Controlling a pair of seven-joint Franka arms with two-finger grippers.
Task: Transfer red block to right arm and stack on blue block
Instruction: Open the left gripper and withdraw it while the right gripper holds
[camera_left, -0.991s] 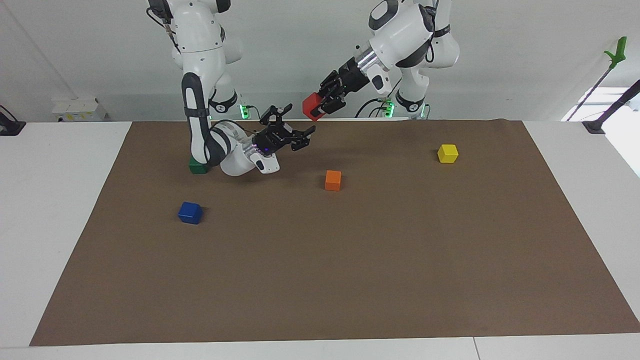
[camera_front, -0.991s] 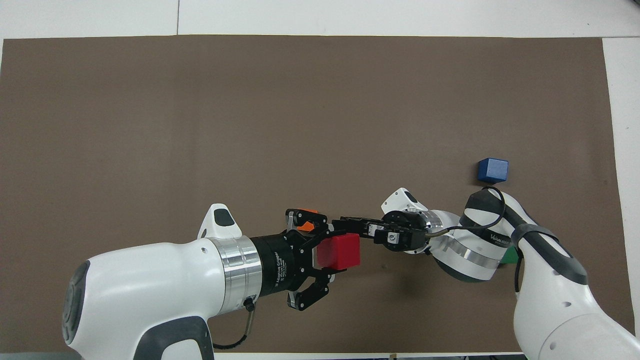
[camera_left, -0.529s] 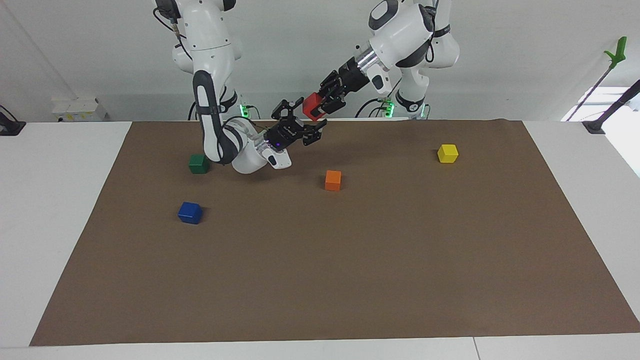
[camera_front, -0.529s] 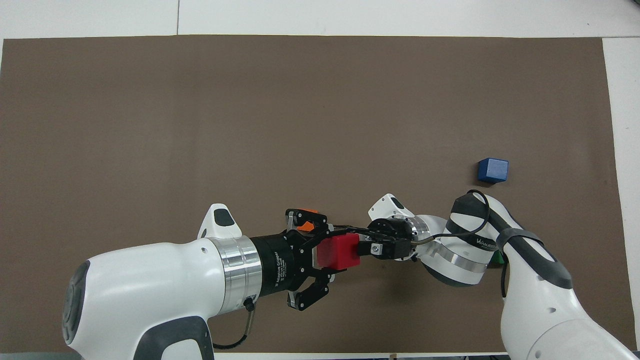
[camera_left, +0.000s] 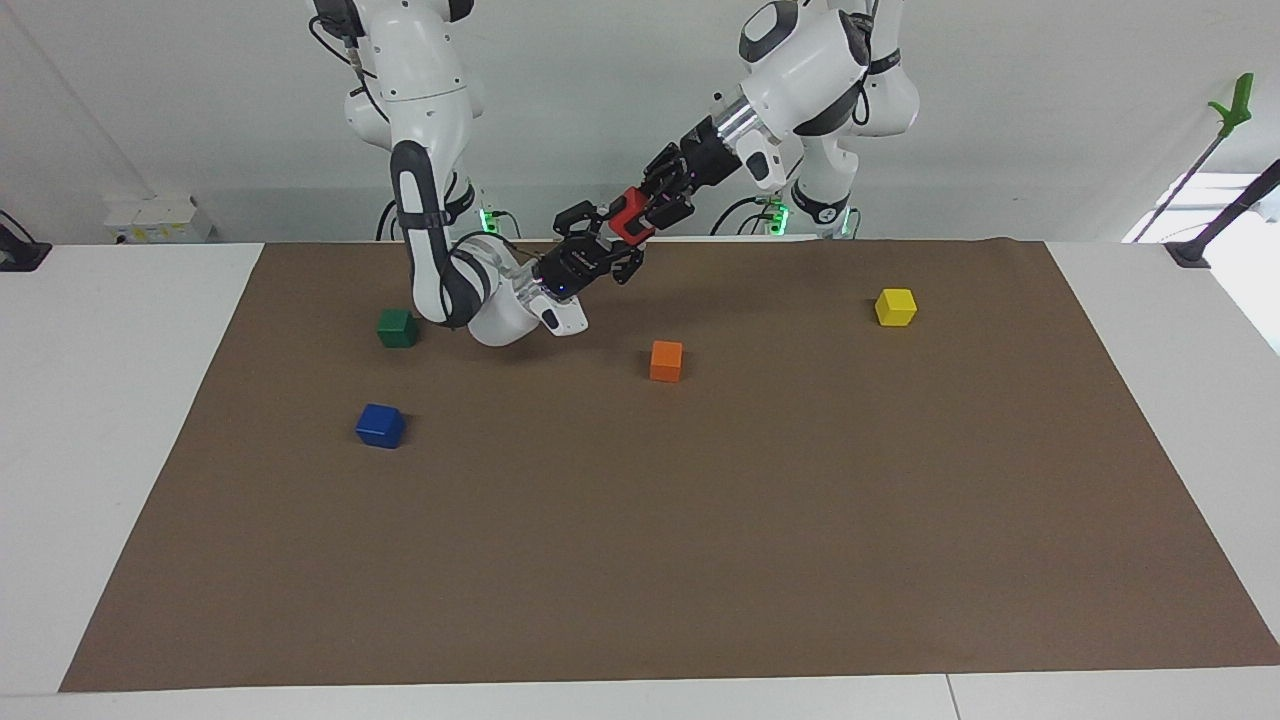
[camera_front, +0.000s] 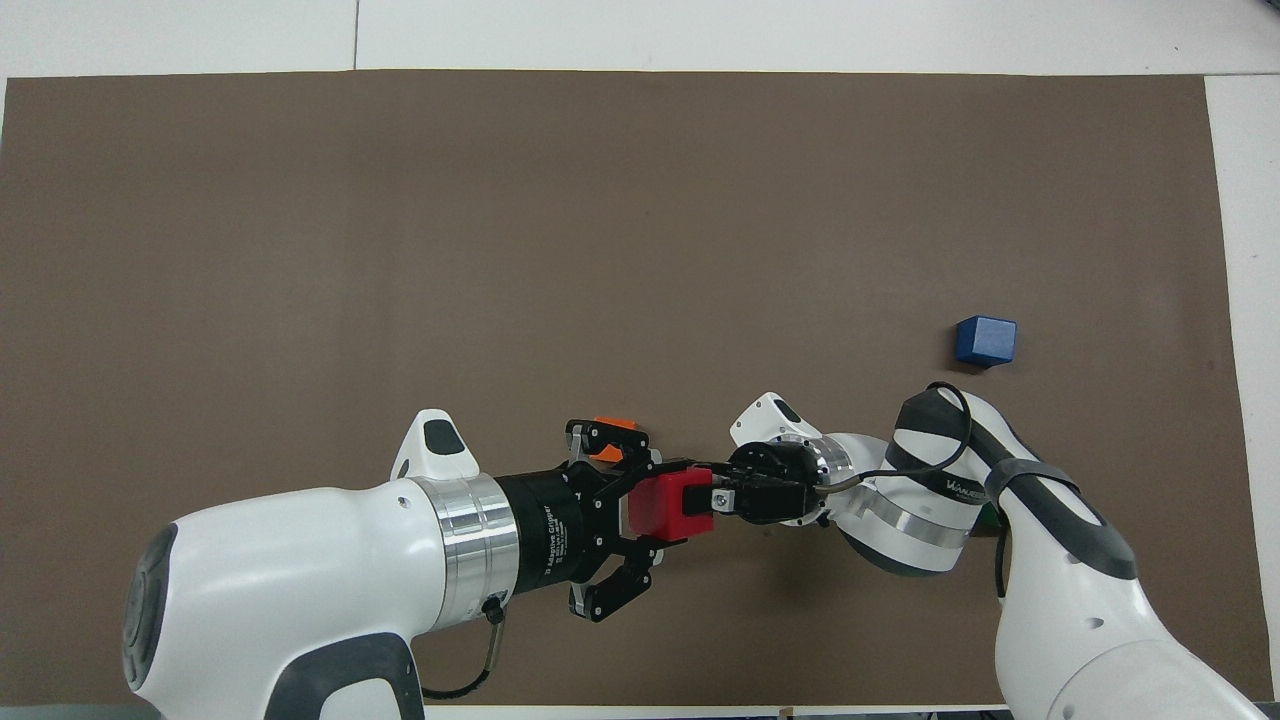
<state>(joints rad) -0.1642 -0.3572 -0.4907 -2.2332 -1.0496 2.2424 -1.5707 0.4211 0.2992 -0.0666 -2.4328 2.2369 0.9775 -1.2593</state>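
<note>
- Brown paper (camera_left: 700, 560) covers our white table (camera_left: 120, 450), with a plain white wall at the robots' end.
- We hold the red block (camera_left: 627, 222) up in the air, over the paper, in from the edge nearest the robots, about midway between the two arm bases.
- Our left gripper (camera_left: 650, 212) pinches the red block from the left arm's end.
- Our right gripper (camera_left: 612, 245) comes at the same block from the right arm's end, and its fingers are closing around it.
- So we think only the left gripper holds the block now, and the pass is half done.
- What is left: we think the right gripper must finish closing, the left gripper must let go, and then the right arm must carry the block away.
- Our blue block (camera_left: 380, 426) sits on the paper toward the right arm's end, farther from the robots than the green block (camera_left: 397, 327). Nothing is on top of it yet.
- We also see an orange block (camera_left: 666, 360) near the middle and a yellow block (camera_left: 895, 306) toward the left arm's end. We leave those alone.
</note>
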